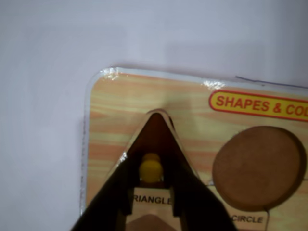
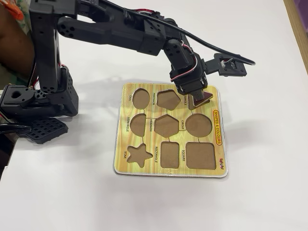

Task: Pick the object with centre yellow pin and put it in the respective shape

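A black robot arm (image 2: 120, 29) reaches from the left of the fixed view over a white table (image 2: 260, 192), its pincer (image 2: 198, 98) pinching a small flat dark-brown wooden triangle with a pale edge (image 2: 204, 98) above the far right corner of a yellow wood-grain shape-puzzle board (image 2: 171, 171). The triangle hangs tilted at the triangular recess (image 2: 193, 103) beside the label "TRIANGLE", one corner jutting right past the pincer; whether it touches the board cannot be told. In the wrist view the two dark fingers (image 1: 192, 202) press on either side of the piece (image 1: 156, 132), whose apex points toward the board's rounded corner, and a small yellow knob (image 1: 151, 170) shows between them above the word "RIANGLE". To the right in that view lies the round brown-bottomed circle recess (image 1: 259, 166), marked "CIRCLE", under a red-and-yellow banner reading "SHAPES & CO" (image 1: 260, 106). The fixed view shows eight other open recesses across the board, among them a pentagon (image 2: 168, 99), a hexagon (image 2: 166, 125), a star (image 2: 139, 155) and a square (image 2: 199, 155)
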